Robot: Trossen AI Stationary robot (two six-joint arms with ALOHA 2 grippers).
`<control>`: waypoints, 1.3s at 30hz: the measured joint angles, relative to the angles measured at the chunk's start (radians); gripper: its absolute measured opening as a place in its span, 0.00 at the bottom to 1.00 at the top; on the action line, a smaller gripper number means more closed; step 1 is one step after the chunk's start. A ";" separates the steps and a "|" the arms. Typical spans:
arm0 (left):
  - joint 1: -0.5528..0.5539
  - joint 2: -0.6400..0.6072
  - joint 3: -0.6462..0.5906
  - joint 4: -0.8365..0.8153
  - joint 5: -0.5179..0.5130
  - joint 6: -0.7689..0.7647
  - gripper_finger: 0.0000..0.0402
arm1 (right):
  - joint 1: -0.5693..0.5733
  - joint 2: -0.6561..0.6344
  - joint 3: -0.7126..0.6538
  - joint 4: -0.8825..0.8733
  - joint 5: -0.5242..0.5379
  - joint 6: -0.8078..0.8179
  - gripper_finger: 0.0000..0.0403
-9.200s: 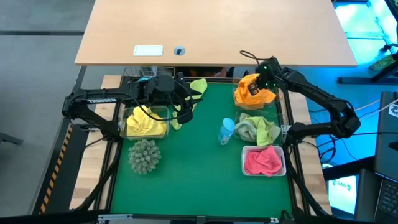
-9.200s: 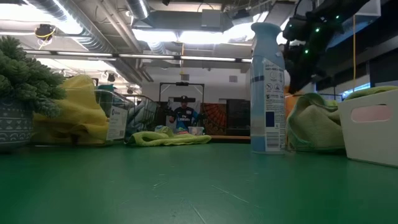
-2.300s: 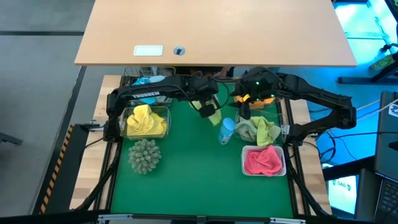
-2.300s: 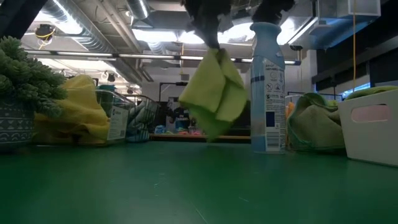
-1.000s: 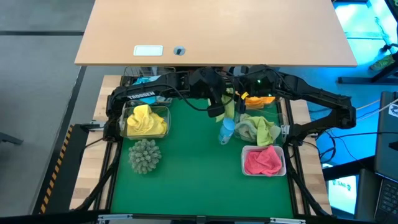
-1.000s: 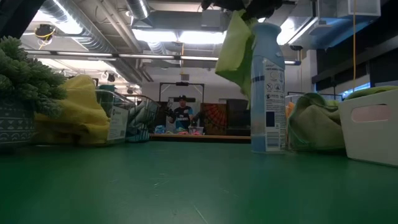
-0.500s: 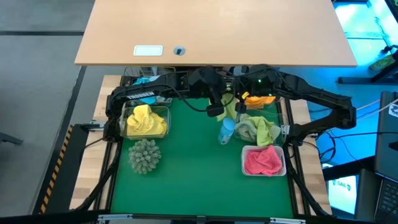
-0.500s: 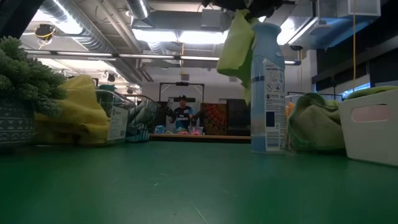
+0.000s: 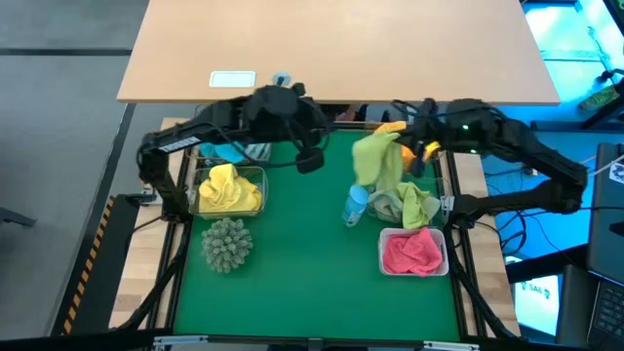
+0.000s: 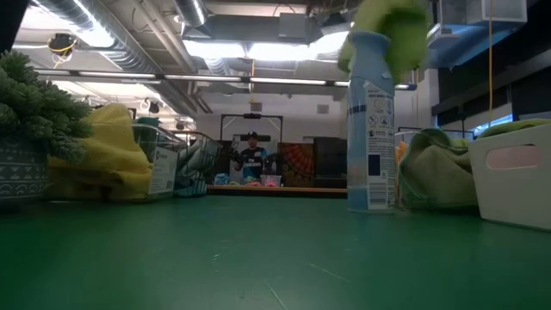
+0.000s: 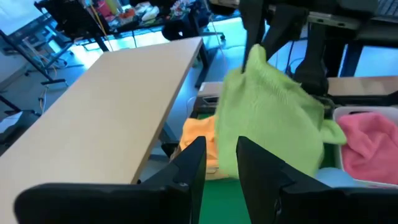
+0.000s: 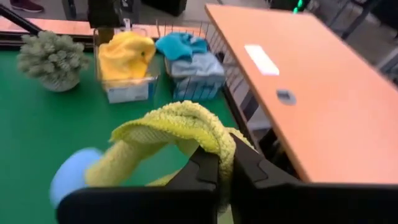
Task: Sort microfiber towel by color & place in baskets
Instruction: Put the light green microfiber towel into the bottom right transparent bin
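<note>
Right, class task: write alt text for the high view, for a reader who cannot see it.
Seen from above, the right end effector holds a light green towel over the green mat, beside the green-towel basket. The left end effector is nearby, empty. Other baskets hold yellow and pink towels.

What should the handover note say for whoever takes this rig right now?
Right gripper: shut on the light-green towel, held in the air near the spray bottle.
Left gripper: open, empty, above the middle of the table's far side.
Binned: yellow towel, pink towel, green towels, blue towel, orange towel.
Left: drop the held towel in the green basket.
</note>
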 joint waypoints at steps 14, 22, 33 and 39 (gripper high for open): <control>-0.015 -0.072 0.001 -0.076 -0.003 -0.011 0.21 | 0.000 -0.124 -0.025 -0.472 -0.012 0.292 0.03; -0.015 -0.070 0.000 -0.111 0.000 -0.022 0.21 | 0.000 -0.122 -0.261 -0.388 -0.012 0.307 0.01; -0.015 -0.070 0.000 -0.110 0.001 -0.028 0.21 | 0.000 -0.122 -0.657 -0.053 0.042 0.317 0.02; -0.016 -0.070 0.000 -0.110 0.003 -0.029 0.21 | 0.000 -0.078 -0.732 0.106 -0.092 0.366 0.03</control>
